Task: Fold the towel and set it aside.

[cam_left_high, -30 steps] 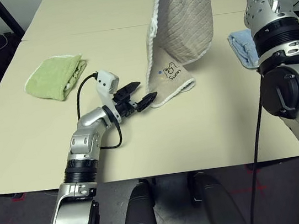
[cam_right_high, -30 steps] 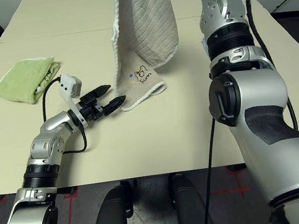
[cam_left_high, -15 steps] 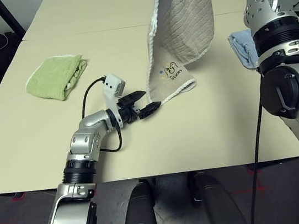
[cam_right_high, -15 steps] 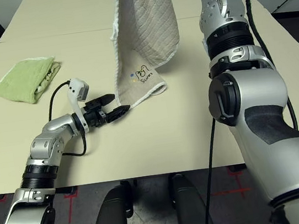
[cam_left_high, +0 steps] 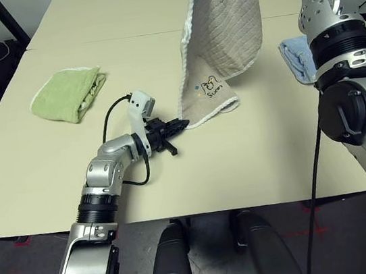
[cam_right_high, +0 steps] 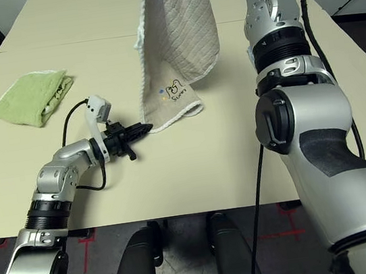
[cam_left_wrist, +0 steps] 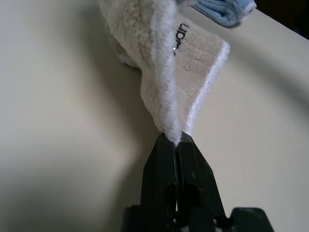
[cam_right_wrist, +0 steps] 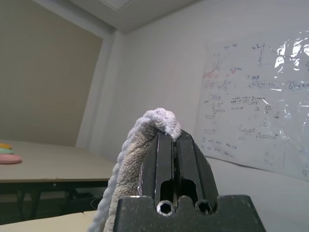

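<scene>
- Towel of beige quilted terry with white stitched edging [cam_left_high: 229, 28]: in the left eye view, it hangs from above with its lettered lower flap touching the pale worktop [cam_left_high: 261, 160]. Your left claw [cam_left_high: 185, 123] is clenched at the flap's near-left corner. A folded lime-green towel [cam_left_high: 68, 95] and a folded light blue towel [cam_left_high: 299, 59] lie well apart from it.
- Right eye view: your silver right forearm [cam_right_high: 320, 145] reaches up past the cloth. If you lower that arm without bringing it over the flap, the fold will probably land skewed or bunch up.
- Left wrist view: the left claw grasps only the very tip of the corner, so a hard pull could slip it free and let the flap curl.
- Right wrist view: your right claw [cam_right_wrist: 176, 137] grasps the towel's white edge, held high. Raising it while the left claw lags would likely stretch the cloth and cost you one grip.
</scene>
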